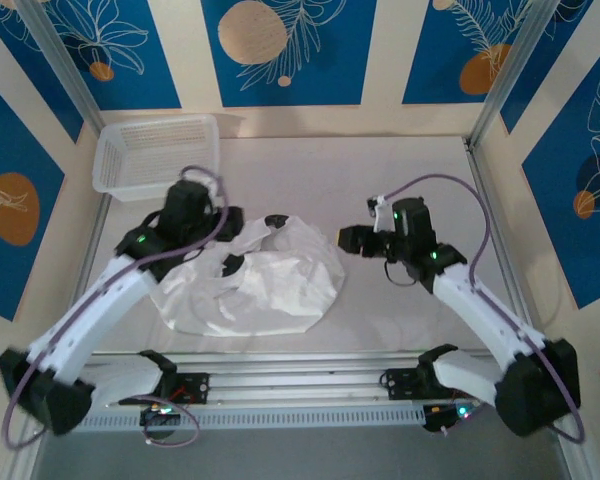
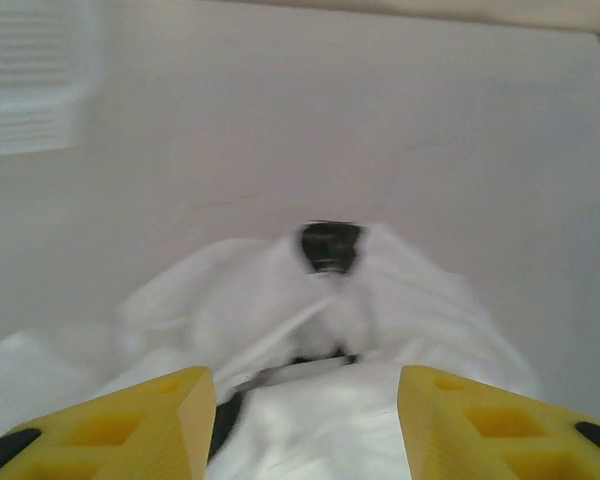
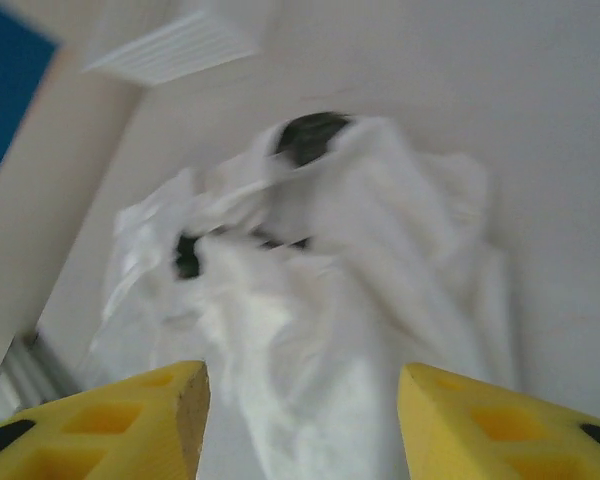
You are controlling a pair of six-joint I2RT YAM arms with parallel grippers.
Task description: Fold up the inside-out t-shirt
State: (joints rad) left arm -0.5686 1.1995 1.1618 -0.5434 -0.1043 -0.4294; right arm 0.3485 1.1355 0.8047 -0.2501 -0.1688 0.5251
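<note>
White table (image 1: 400, 170), blue-and-cream leaf-print walls (image 1: 310, 60). Far left corner: mesh basket (image 1: 158, 150). Left gripper (image 2: 305, 425), jaws apart, over shirt's left edge. Shirt (image 1: 265, 285), crumpled, mid-table. Right gripper (image 3: 300, 425), jaws apart, at shirt's right edge.

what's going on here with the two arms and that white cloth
Two robot arms are set to fold a white t-shirt, which lies crumpled in a heap on the table. The left gripper is at the heap's left side and the right gripper is just off its right edge. Both are open and hold nothing, so no fold is made yet. A basket sits in the far left corner.
</note>
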